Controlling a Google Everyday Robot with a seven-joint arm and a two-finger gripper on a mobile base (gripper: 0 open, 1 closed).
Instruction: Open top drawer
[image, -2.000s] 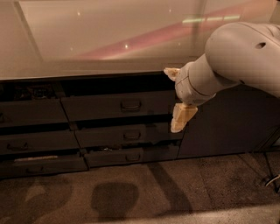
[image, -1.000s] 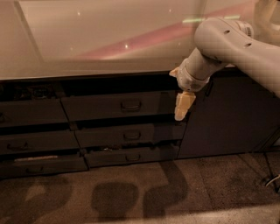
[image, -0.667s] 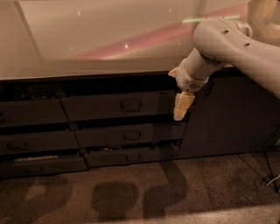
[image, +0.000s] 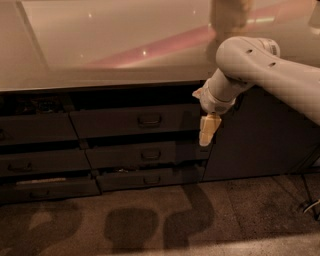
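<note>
The top drawer (image: 135, 121) is the wide dark grey front just under the counter, with a small dark pull handle (image: 149, 120) at its centre. It stands out a little from the cabinet face, with a dark gap above it. My gripper (image: 207, 131) hangs from the white arm at the drawer's right end, its cream fingers (image: 207, 129) pointing down. It sits to the right of the handle and apart from it.
Two shallower drawers (image: 145, 155) (image: 150, 178) lie below the top one. A narrower drawer stack (image: 37, 145) stands to the left. A glossy countertop (image: 100, 45) overhangs above. A dark cabinet panel (image: 260, 140) is on the right, and carpet (image: 150, 220) covers the floor.
The arm has lowered and moved to the left, and the gripper has shifted slightly right and down along the drawer's right end. The drawers look unchanged.
</note>
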